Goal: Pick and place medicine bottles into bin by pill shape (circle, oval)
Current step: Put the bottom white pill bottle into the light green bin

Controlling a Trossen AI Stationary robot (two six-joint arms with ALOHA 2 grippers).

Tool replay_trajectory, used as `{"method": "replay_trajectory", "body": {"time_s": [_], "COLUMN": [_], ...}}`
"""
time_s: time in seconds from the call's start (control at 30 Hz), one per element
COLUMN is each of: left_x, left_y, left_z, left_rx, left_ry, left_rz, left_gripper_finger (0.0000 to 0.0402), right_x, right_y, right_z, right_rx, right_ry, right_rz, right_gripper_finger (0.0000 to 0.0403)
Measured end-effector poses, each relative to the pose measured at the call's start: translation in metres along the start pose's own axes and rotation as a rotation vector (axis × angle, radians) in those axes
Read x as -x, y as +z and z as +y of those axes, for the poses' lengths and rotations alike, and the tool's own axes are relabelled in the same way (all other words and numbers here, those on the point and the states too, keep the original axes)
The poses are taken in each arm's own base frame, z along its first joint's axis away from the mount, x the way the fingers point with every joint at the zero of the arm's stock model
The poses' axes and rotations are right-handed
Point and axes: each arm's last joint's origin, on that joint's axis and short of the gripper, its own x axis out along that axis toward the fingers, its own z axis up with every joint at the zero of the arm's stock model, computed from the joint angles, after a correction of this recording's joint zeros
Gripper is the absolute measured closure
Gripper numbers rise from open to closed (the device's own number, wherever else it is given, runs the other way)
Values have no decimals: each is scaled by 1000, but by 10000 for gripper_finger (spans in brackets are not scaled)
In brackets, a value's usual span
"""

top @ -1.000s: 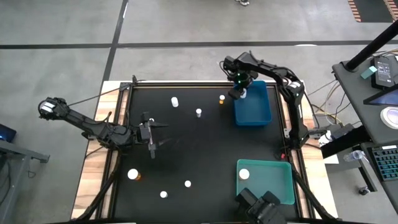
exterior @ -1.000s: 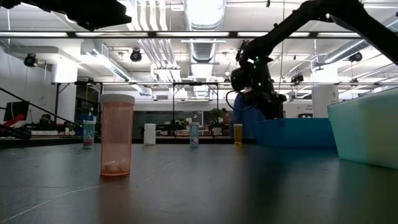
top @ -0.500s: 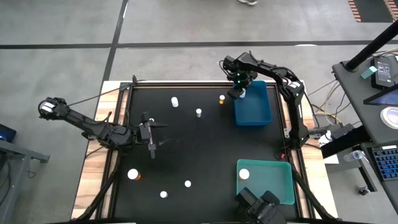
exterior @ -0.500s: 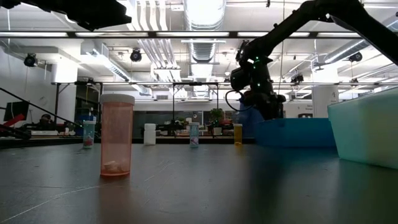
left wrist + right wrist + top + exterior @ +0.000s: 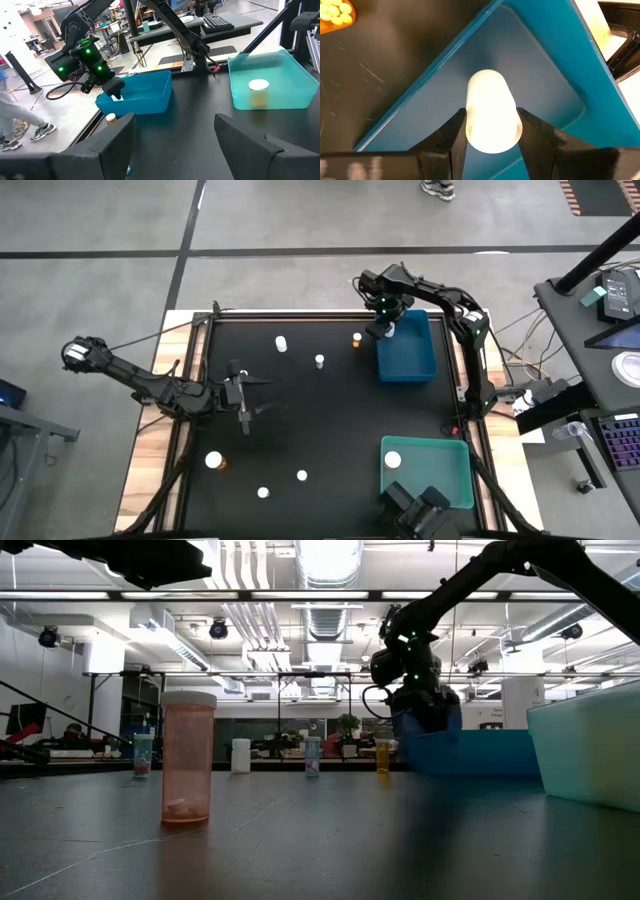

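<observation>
My right gripper (image 5: 386, 330) is shut on a white bottle (image 5: 490, 112) above the far left corner of the blue bin (image 5: 410, 365). My left gripper (image 5: 256, 395) waits open and empty over the table's left middle; its fingers show wide apart in the left wrist view (image 5: 175, 145). Several small bottles stand upright on the black table: a white one (image 5: 281, 342), a translucent blue one with a white cap (image 5: 319, 361), an amber one (image 5: 357, 338) just left of the blue bin, and an amber one with a white cap (image 5: 214, 461) near the front left. One bottle (image 5: 392, 461) stands in the teal bin (image 5: 440, 480). My right gripper pinches the white bottle by its two opposite sides (image 5: 470, 125) between its two fingers (image 5: 451, 137). The fingers point down from above. The bottle is lifted clear, over the blue bin's floor (image 5: 545, 75) just inside its left wall.
Two more white-capped bottles (image 5: 263, 493) (image 5: 301, 476) stand near the front edge. The tall amber bottle (image 5: 188, 758) fills the low view's foreground. Part of another robot arm reaches in over the front edge by the teal bin. Bare black table lies at the centre.
My right gripper has sunk a little toward the blue bin, still shut on the white bottle.
</observation>
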Motion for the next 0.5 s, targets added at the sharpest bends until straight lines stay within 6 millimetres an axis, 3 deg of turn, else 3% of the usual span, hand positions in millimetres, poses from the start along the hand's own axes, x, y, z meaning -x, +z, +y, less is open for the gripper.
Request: {"method": "replay_trajectory", "body": {"time_s": [0.1, 0.2, 0.27, 0.37, 0.5], "left_x": [0, 0, 0, 0, 0], "left_y": [0, 0, 1, 3, 2], "left_z": [0, 0, 0, 0, 0], "left_rx": [0, 1, 2, 12, 13], "left_ry": [0, 0, 1, 2, 2], "left_rz": [0, -1, -7, -21, -21], "left_gripper_finger": [148, 148, 148, 148, 148], "right_x": [3, 19, 38, 75, 125], "right_y": [-7, -25, -40, -63, -110], "right_z": [0, 2, 9, 24, 51], "right_rx": [6, -21, -38, -65, -88], "right_ry": [2, 3, -4, 11, 131], "right_rz": [56, 144, 156, 26, -129], "right_gripper_finger": [261, 261, 261, 261, 261]}}
